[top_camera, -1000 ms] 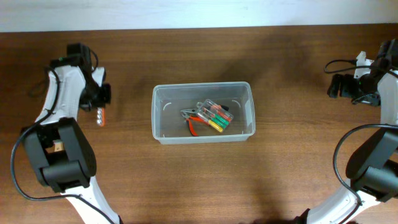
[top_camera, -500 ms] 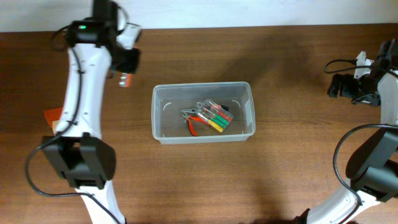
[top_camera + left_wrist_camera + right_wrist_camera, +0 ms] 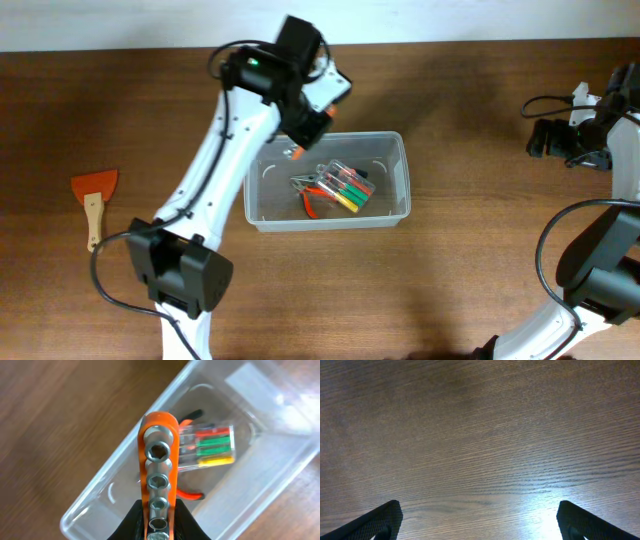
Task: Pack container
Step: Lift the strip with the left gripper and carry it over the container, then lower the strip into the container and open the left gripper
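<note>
Hauling: left gripper (image 3: pixel 156 516) is clamped around the middle of an orange socket rail (image 3: pixel 158 472). The rail sticks out on both sides of the jaws with its row of sockets facing the wrist camera.
Position: in the overhead view I have the rail above the container's far wall, near its middle. From the wrist view it hangs over the far wall and the inside, not touching either.
Container: container (image 3: pixel 400 180) sits mid-table, long side left-right, upright and open-topped.
Inside: a clear case (image 3: pixel 348 185) with yellow, green and red pieces, and orange-handled pliers (image 3: pixel 312 195) touching it on the left. The left third of the floor looks bare.
Right gripper: right gripper (image 3: pixel 480 521) has its fingers spread wide with nothing between them. It is over bare table (image 3: pixel 480 280), well away from the tub.
Left out: an orange scraper (image 3: pixel 93 195) lies at the far left of the table, well apart from the container.
Handling, tub: I'd judge it thin plastic, light, with flexy walls, likely to skate on the smooth wood if bumped. If I must hold it, I'd pinch the rim mid-way along a long wall, where the lip adds stiffness. Corners are rounded and would slip.
Handling, rail: stiff, dense for its size, smooth steel. The mid-length grip gives it little leverage to swing.
Next: I'd lower over the bare left floor before letting go. A drop from height could shove the tub or crack the case.
Risk: rail tip catching the rim on the way down.
</note>
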Controlling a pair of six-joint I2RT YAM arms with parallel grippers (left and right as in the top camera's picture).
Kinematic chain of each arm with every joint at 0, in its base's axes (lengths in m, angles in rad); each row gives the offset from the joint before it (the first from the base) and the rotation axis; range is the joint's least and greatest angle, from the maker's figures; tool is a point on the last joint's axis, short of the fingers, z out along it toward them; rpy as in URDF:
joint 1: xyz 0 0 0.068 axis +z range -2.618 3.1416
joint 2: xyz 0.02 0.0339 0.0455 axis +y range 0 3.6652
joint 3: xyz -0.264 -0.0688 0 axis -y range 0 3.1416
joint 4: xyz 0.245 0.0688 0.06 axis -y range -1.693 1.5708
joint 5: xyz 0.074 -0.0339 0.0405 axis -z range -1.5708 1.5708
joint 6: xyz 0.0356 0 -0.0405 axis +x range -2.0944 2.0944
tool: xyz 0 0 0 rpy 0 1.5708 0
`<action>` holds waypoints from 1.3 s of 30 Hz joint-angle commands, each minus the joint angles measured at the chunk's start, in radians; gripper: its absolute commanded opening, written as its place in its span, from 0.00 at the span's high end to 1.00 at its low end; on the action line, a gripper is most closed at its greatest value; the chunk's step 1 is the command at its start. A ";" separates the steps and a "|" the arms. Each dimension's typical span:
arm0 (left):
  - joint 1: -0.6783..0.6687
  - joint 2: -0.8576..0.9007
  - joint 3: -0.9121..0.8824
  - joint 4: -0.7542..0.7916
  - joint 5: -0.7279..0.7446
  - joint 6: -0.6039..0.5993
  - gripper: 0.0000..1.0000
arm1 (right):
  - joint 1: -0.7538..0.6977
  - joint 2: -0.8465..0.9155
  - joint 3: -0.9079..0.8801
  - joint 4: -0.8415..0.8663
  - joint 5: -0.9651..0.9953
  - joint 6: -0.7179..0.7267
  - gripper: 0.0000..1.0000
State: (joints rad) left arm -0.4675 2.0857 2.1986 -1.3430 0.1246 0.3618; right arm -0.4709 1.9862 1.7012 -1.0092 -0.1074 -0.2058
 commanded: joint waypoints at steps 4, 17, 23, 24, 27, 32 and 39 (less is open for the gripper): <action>-0.057 0.043 0.014 -0.001 0.019 0.029 0.85 | -0.002 0.001 -0.003 0.001 -0.010 0.005 0.01; -0.063 0.178 0.013 -0.001 0.083 0.029 0.84 | -0.002 0.001 -0.003 0.001 -0.010 0.005 0.01; -0.063 0.224 0.013 -0.009 0.101 0.029 0.84 | -0.002 0.001 -0.003 0.001 -0.010 0.005 0.01; -0.063 0.233 0.013 -0.013 0.101 0.029 0.84 | -0.002 0.001 -0.003 0.001 -0.010 0.005 0.01; -0.063 0.257 0.012 -0.036 0.101 0.029 0.84 | -0.002 0.001 -0.003 0.001 -0.010 0.005 0.01; -0.063 0.270 0.012 -0.040 0.101 0.029 0.84 | -0.002 0.001 -0.003 0.001 -0.010 0.005 0.01; -0.063 0.270 0.012 -0.065 0.100 0.018 0.83 | -0.002 0.001 -0.003 0.001 -0.010 0.005 0.01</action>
State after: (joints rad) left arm -0.5320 2.3516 2.1994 -1.3964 0.2031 0.3752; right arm -0.4709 1.9862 1.7012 -1.0092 -0.1074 -0.2058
